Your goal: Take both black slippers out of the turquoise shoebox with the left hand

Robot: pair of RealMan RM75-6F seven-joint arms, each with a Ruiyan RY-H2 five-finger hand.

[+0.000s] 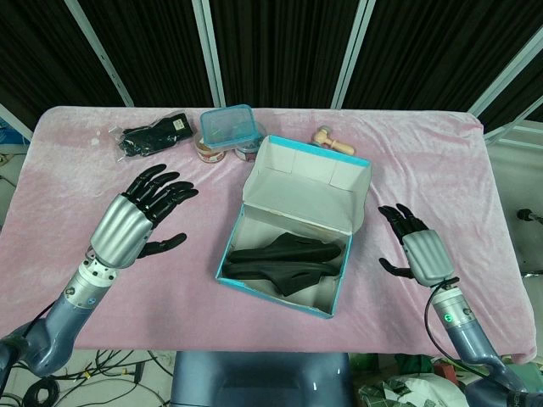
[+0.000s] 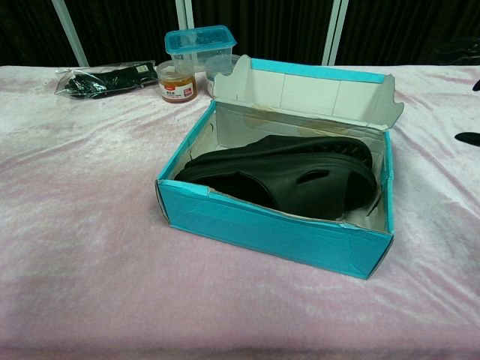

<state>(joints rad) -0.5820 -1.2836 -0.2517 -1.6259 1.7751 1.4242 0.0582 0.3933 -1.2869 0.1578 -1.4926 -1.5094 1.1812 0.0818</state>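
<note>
The turquoise shoebox (image 1: 254, 287) (image 2: 270, 232) sits open in the middle of the pink table, its lid tipped up at the back. Two black slippers (image 1: 287, 261) (image 2: 292, 176) lie side by side inside it. My left hand (image 1: 144, 212) hovers to the left of the box, a short way off, fingers spread and holding nothing. On the other side, my right hand (image 1: 416, 246) is also open and apart from the box. In the chest view only a few dark fingertips show at the right edge.
At the back stand a blue-lidded plastic container (image 1: 227, 125) (image 2: 199, 46) and small jars (image 1: 209, 153) (image 2: 178, 82). A black packaged item (image 1: 154, 136) (image 2: 101, 79) lies at the back left. A wooden object (image 1: 333, 141) rests behind the box lid.
</note>
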